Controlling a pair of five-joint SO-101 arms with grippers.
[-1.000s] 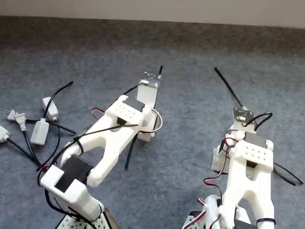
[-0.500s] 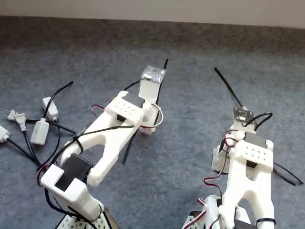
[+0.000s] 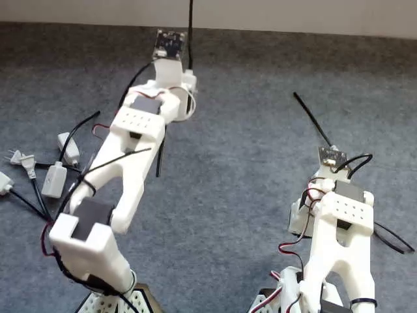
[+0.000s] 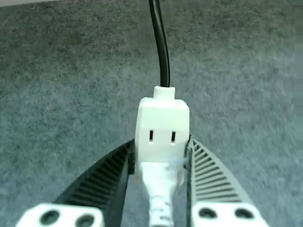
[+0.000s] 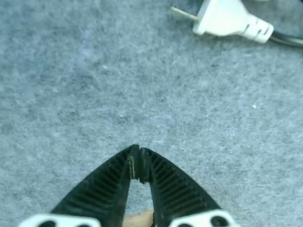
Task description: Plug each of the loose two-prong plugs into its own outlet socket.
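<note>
My left gripper (image 4: 161,142) is shut on a white outlet socket (image 4: 162,118) with two slots facing the camera. A black cable (image 4: 160,42) leads away from the socket, and a white plug body (image 4: 158,198) sits below it between the fingers. In the high view the left arm (image 3: 140,124) stretches toward the table's far edge. My right gripper (image 5: 139,163) is shut on nothing, low over the carpet. A loose white two-prong plug (image 5: 232,21) lies beyond it. More white sockets (image 3: 54,179) and plugs (image 3: 23,160) lie at the left.
Grey carpet covers the table (image 3: 247,150). Black cables (image 3: 39,202) tangle around the pieces at the left edge. Another black cable (image 3: 311,120) lies beyond the right arm (image 3: 342,228). A pale wall runs along the far edge.
The left arm has lifted and reached further toward the table's far edge, carrying the socket and its black cable with it. The right arm has not moved.
</note>
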